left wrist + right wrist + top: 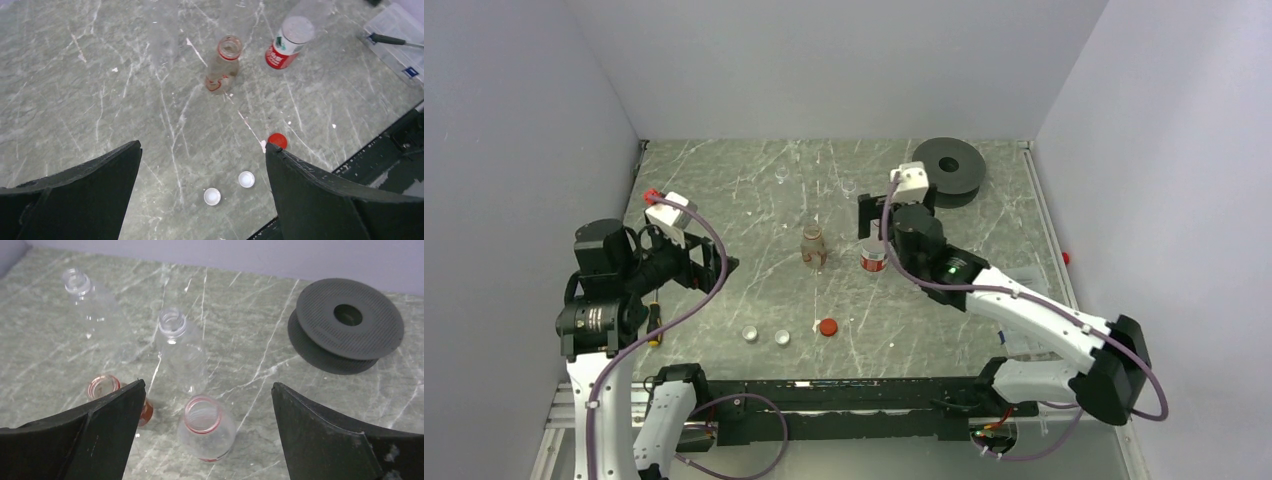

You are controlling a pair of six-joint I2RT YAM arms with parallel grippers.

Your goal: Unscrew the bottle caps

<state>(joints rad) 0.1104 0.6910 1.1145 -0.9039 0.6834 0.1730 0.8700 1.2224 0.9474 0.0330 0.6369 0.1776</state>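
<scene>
We find the left pincer [202, 147] spread wide and empty above the table [75, 100]. In its view, a white cap [212, 196] and a second white cap [246, 179] lie within its gap. The red cap [277, 140] shows just beside one fingertip. Ahead of it stand the reddish bottle [223, 65], open-necked, and the red-label bottle [289, 45]. The right pincer [208, 385] is also wide and empty. The red-label bottle sits upright in its gap, touching neither finger. Two clear bottles [172, 340] stand beyond it, uncapped. The spool [345, 325] lies ahead to its right.
</scene>
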